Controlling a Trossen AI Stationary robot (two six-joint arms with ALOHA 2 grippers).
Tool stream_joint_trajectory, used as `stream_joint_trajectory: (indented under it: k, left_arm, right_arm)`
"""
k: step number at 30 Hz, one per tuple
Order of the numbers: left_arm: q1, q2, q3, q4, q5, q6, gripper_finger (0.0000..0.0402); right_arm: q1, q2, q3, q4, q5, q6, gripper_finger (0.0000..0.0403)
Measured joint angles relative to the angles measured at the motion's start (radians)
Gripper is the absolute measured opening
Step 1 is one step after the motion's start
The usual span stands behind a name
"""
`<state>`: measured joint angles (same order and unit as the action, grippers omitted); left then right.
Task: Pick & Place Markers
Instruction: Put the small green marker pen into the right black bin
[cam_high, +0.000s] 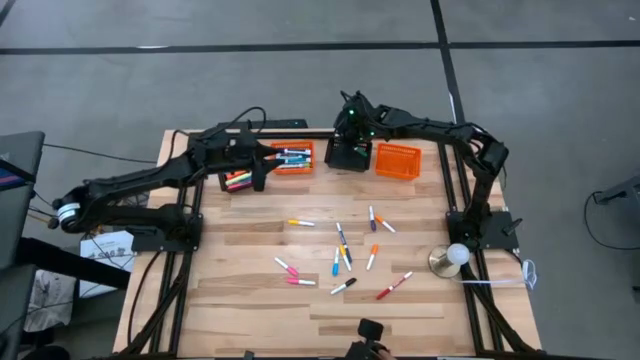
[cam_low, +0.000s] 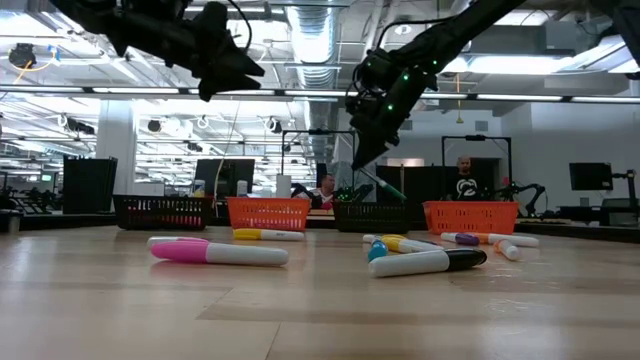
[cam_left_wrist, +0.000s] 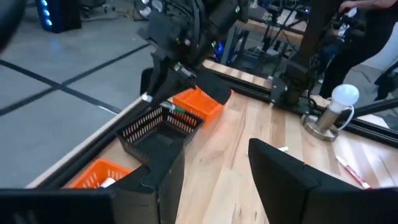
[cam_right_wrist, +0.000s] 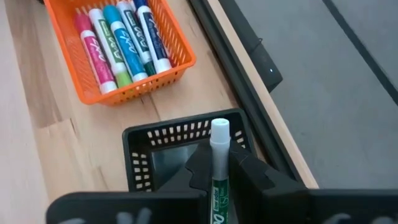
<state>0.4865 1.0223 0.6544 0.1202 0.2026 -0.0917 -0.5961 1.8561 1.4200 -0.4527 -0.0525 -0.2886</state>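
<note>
My right gripper (cam_right_wrist: 219, 171) hangs over the black slatted basket (cam_right_wrist: 186, 146) at top centre, clamped on a green white-capped marker (cam_right_wrist: 218, 168). My left gripper (cam_left_wrist: 214, 171), fingers parted and empty, hovers upper left.

Four baskets (cam_high: 397, 160) stood along the counter's (cam_high: 250, 310) far edge, two orange and two black. Roughly twelve loose markers (cam_high: 343, 250) lay scattered mid-counter. One lamp (cam_high: 455, 257) stood there.

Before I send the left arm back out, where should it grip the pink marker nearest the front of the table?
Take the pink marker at mid-barrel from straight above, fingers across its width. It lies flat, running roughly left to right, with a second pink marker just behind it, so keep the fingers narrow. The left gripper hovers open over the baskets.
</note>
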Motion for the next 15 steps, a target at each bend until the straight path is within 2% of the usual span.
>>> stream_joint_trajectory:
  k: [15]
  left_arm:
    - [0.000, 0.001, -0.002, 0.000, 0.000, 0.001, 0.0177]
  right_arm:
    - [0.010, 0.000, 0.000, -0.008, -0.055, -0.026, 0.0024]
